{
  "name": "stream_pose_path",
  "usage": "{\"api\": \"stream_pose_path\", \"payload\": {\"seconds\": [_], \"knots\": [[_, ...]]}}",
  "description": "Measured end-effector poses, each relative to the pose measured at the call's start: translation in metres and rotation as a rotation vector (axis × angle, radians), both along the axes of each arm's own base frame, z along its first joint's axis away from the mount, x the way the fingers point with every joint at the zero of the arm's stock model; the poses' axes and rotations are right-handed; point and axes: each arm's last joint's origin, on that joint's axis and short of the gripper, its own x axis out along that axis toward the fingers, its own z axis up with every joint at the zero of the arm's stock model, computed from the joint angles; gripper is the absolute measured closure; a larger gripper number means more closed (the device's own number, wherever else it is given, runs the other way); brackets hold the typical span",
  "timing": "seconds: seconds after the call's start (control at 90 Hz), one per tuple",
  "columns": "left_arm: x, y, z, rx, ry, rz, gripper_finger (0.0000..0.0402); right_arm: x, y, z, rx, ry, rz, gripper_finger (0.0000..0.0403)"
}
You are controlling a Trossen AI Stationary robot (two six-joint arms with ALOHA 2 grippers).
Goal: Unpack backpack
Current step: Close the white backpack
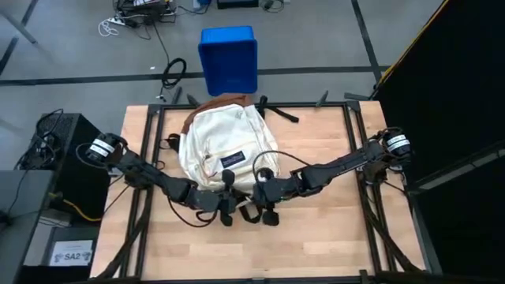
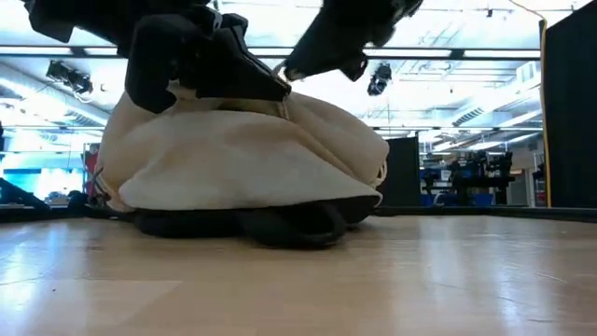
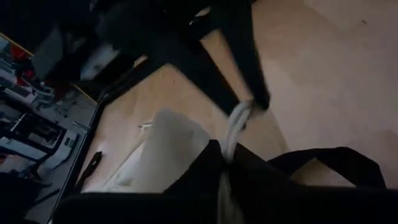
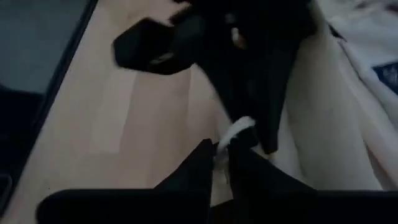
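The table [image 1: 316, 244] has bare wood along its near edge and both sides of the backpack [image 1: 221, 150], which lies mid-table toward the far edge. At its near end, the left gripper [image 1: 228, 207] and right gripper [image 1: 264, 207] each pinch a white zipper cord [image 4: 239, 132], fingers nearly closed.

Around the workspace: a light wooden tabletop [image 1: 316, 237] in a grey-floored room.

A blue bin [image 1: 229, 59] stands on the floor just beyond the tabletop's far edge, with a coil of black cable [image 1: 174, 72] beside it. More tangled cables [image 1: 130, 17] lie farther off. A dark cabinet [image 1: 59, 170] sits beside the tabletop's left edge.
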Motion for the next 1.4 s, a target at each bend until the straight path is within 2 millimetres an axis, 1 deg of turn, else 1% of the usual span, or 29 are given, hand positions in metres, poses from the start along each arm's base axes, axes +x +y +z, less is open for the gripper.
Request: {"api": "stream_pose_path", "payload": {"seconds": [0.1, 0.167, 0.278, 0.378, 0.478, 0.6, 0.667, 0.744, 0.822, 0.9, 0.978, 1.1, 1.133, 1.267, 1.4], "knots": [[0.0, 0.0, 0.0, -0.001, -0.002, 0.0, 0.0401, -0.008, 0.004, 0.005, -0.078, 0.001, -0.013, 0.0344], [0.0, 0.0, 0.0, -0.001, -0.003, -0.001, 0.0401, -0.011, 0.007, 0.005, -0.125, 0.013, -0.021, 0.0321], [0.0, 0.0, 0.001, -0.001, -0.008, -0.002, 0.0402, -0.015, 0.009, -0.001, -0.201, 0.056, -0.042, 0.0278], [0.001, 0.0, 0.002, -0.002, -0.017, -0.004, 0.0402, -0.015, 0.012, -0.014, -0.278, 0.105, -0.071, 0.0236], [0.001, -0.001, 0.003, 0.0, -0.018, -0.009, 0.0402, -0.01, 0.013, -0.025, -0.355, 0.114, -0.077, 0.0195], [0.005, -0.002, 0.009, 0.003, -0.014, -0.008, 0.0401, 0.003, 0.013, -0.042, -0.433, 0.094, -0.078, 0.0156], [0.007, -0.003, 0.012, 0.006, -0.01, -0.007, 0.0401, 0.008, 0.012, -0.051, -0.485, 0.098, -0.082, 0.0143], [0.009, -0.003, 0.016, 0.012, 0.0, -0.001, 0.0401, 0.012, 0.008, -0.056, -0.525, 0.094, -0.11, 0.0138], [0.01, -0.003, 0.018, 0.017, 0.012, -0.001, 0.0401, 0.014, 0.005, -0.058, -0.534, 0.095, -0.129, 0.0153], [0.01, -0.004, 0.018, 0.012, 0.023, -0.006, 0.0401, 0.015, 0.003, -0.059, -0.535, 0.098, -0.134, 0.0192], [0.01, -0.005, 0.019, 0.006, 0.031, -0.016, 0.0401, 0.015, 0.003, -0.059, -0.544, 0.103, -0.13, 0.025], [0.009, -0.007, 0.017, -0.006, 0.05, -0.02, 0.0401, 0.014, 0.003, -0.059, -0.552, 0.115, -0.119, 0.0363], [0.007, -0.007, 0.018, -0.014, 0.06, -0.022, 0.0401, 0.012, 0.003, -0.059, -0.55, 0.124, -0.118, 0.0381], [-0.003, -0.007, 0.022, -0.052, 0.102, 0.012, 0.0401, 0.008, 0.002, -0.054, -0.51, 0.141, -0.151, 0.0396], [-0.019, -0.012, 0.029, -0.073, 0.146, 0.024, 0.0401, -0.005, 0.003, -0.054, -0.526, 0.217, -0.173, 0.04]]}}
